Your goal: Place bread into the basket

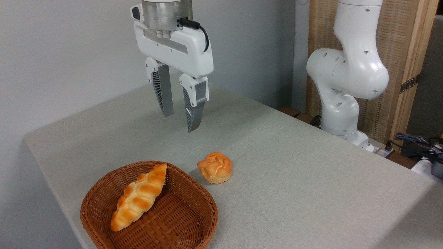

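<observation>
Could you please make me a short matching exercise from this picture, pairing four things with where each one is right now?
Things:
1. bun
2. long loaf
3. gripper
4. basket

Places:
A. hanging open in the air above the table, holding nothing
B. lying inside the basket, one end propped on the rim
C. on the table at the front left, near the edge
D. on the bare table, just right of the basket, outside it

Pairs: 1-D, 2-B, 3-A, 4-C
</observation>
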Robot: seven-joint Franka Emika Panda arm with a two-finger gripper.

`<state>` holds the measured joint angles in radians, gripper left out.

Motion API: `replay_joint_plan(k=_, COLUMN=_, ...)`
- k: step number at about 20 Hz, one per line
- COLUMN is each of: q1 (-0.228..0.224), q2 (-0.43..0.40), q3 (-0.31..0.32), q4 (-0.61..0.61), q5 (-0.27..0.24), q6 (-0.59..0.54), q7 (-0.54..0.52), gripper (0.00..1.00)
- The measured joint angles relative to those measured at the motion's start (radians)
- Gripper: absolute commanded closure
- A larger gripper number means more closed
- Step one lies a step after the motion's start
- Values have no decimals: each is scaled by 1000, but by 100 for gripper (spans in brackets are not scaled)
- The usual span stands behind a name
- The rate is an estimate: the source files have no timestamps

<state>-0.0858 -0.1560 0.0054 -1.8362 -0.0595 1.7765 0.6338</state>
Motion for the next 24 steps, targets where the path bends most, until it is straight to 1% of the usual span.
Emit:
replay_joint_plan(k=1, q1=18, q2=0, q3=-10, q4=2, q5=-8, q6=0, q7=0, gripper=0)
replay_joint_plan(k=24, q1=20, q2=8, q3=-10, q4=-5, q5=-10, q6=-31, q7=0, gripper=0)
